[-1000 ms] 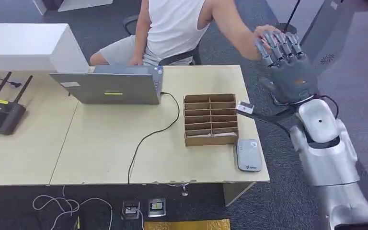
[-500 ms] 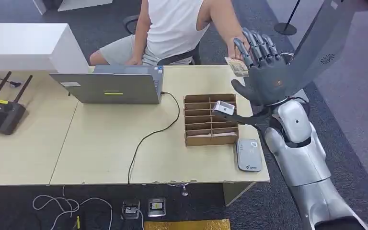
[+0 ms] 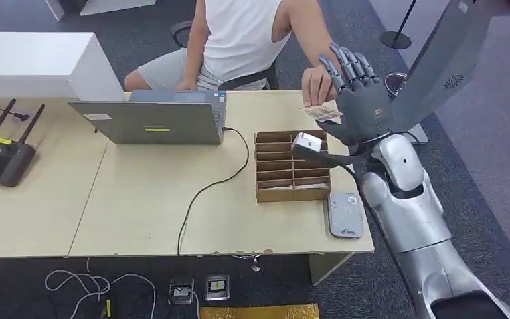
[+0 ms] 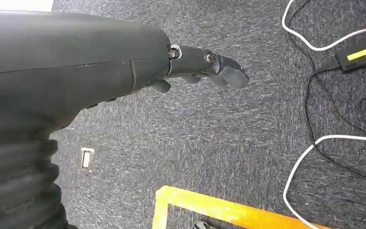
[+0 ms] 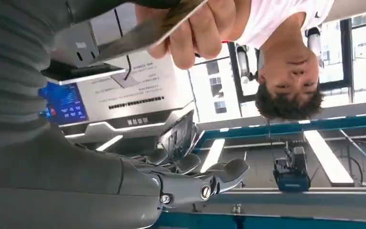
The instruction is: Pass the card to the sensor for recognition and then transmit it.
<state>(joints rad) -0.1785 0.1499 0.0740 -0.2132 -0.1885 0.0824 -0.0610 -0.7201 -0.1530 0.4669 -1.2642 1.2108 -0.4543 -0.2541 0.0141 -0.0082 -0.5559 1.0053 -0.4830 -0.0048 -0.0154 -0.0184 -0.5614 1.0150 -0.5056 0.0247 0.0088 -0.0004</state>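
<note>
Card [image 3: 321,112] at the far right of the desk [image 3: 139,199], pinched in a person's hand [image 3: 317,85] and offered just beside the raised right hand [image 3: 358,100], fingers spread upright, palm toward the card, nothing gripped yet; from the right wrist view, card edge [image 5: 147,31] close above the thumb [image 5: 205,183], whether touching cannot be told. Step in hand, by the look of it: taking the card from the person. Best done by closing thumb and fingers on the free end, away from the person's fingers, flat face kept clear for reading, and no pull before the grip is firm. Reader [image 3: 344,214] near the front right corner of the desk, well apart from the card, the likely next stop. Between them a cardboard divider box [image 3: 292,166], worth passing above. Further left a laptop [image 3: 153,119] with a black cable [image 3: 206,193], and a router [image 3: 0,156] at the far left. Left hand [image 4: 124,71] hanging over carpet, fingers loosely extended, holding nothing.
</note>
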